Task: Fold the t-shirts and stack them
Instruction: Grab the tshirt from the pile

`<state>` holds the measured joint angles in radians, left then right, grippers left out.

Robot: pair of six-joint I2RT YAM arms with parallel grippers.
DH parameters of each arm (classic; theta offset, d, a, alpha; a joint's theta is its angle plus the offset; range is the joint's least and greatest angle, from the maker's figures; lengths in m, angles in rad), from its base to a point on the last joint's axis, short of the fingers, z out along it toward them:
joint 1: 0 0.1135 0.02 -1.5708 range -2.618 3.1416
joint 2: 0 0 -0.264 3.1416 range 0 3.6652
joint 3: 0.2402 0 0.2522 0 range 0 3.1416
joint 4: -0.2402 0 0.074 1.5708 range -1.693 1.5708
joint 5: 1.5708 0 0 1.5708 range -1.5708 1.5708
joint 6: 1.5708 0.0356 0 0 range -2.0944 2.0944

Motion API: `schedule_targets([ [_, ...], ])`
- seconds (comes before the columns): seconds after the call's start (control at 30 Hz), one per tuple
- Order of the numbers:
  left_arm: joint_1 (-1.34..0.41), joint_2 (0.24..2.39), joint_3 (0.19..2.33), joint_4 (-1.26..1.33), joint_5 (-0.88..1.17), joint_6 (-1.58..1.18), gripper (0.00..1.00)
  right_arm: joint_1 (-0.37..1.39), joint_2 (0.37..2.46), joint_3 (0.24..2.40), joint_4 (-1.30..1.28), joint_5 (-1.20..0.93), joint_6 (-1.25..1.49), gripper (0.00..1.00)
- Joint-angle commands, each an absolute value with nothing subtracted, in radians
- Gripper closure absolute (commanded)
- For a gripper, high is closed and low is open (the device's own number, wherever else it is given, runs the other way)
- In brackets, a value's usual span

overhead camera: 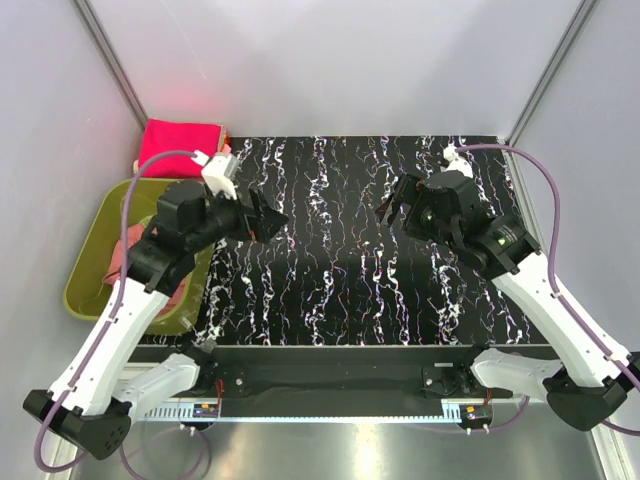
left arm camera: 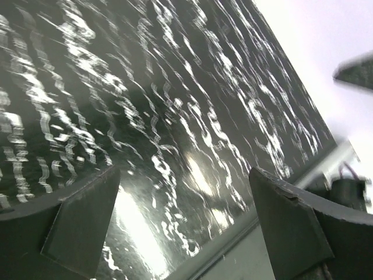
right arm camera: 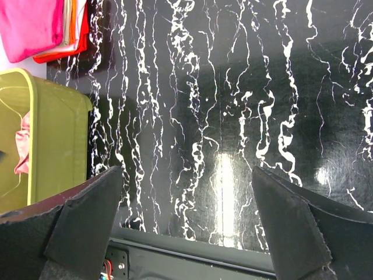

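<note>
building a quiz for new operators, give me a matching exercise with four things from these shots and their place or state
1 folded t-shirts
2 basket
3 crumpled shirt
4 left gripper

a open over the table, holding nothing
b olive green, on the left
c stacked at the far left corner
d inside the basket

Pairs: 1-c, 2-b, 3-d, 4-a

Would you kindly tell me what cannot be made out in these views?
Basket contents: the left arm covers them in the top view; the right wrist view's edge crops them.
Folded stack count: seen flat from above; cropped in the right wrist view.
Left wrist view: motion blur smears the table.
</note>
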<state>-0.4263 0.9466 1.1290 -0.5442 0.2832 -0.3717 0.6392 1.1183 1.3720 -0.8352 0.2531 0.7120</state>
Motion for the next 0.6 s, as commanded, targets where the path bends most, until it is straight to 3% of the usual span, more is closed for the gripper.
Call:
schedule_targets([
  [0.0,-0.423,0.951,1.253,-0.595,0.041,-0.409,0.01,0.634,1.098,1.352,-0.824,0.244,0.710,0.00],
  [0.13,-0.341,1.050,1.426,-0.783,-0.174,-0.429,0.01,0.634,1.088,1.353,-0.818,0.219,0.695,0.00],
  [0.23,-0.136,1.112,1.509,-0.873,-0.212,-0.457,0.01,0.634,1.066,1.338,-0.796,0.203,0.690,0.00],
  [0.37,0.027,1.078,1.448,-0.871,-0.325,-0.638,0.01,0.634,1.039,1.307,-0.761,0.166,0.672,0.00],
  [0.43,0.092,1.060,1.385,-0.835,-0.397,-0.685,0.08,0.634,1.031,1.304,-0.761,0.152,0.672,0.00],
  [0.57,0.187,1.127,1.287,-0.799,-0.365,-0.777,0.10,0.634,1.017,1.284,-0.744,0.108,0.673,0.00],
])
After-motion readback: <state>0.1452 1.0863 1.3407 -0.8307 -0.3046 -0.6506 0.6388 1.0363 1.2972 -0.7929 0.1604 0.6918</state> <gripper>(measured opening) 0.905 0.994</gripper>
